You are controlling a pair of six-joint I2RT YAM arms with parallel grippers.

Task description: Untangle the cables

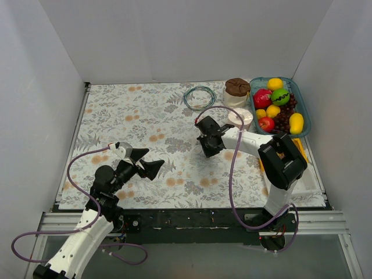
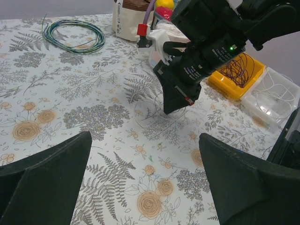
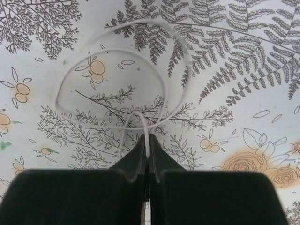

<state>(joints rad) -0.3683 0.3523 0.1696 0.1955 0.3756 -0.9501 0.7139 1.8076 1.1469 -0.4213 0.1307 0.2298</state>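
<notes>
A thin white cable (image 3: pixel 112 51) lies in loose loops on the floral tablecloth. My right gripper (image 3: pixel 146 138) is shut on one strand of it, just above the cloth near the table's middle (image 1: pixel 207 150). The same cable shows faintly in the left wrist view (image 2: pixel 145 108) below the right gripper's fingers (image 2: pixel 176 101). My left gripper (image 1: pixel 152 163) is open and empty, well above the cloth at the front left, its fingers (image 2: pixel 44 178) wide apart. A coil of green and blue cable (image 1: pixel 199 97) lies at the back, also in the left wrist view (image 2: pixel 72 35).
A blue tray of toy fruit (image 1: pixel 304 110) stands at the back right beside a brown-topped cup (image 1: pixel 237 90) and a white lid (image 1: pixel 240 116). A yellow box (image 2: pixel 239 75) holding dark wire and a clear box (image 2: pixel 272 101) holding white cable sit at the right edge.
</notes>
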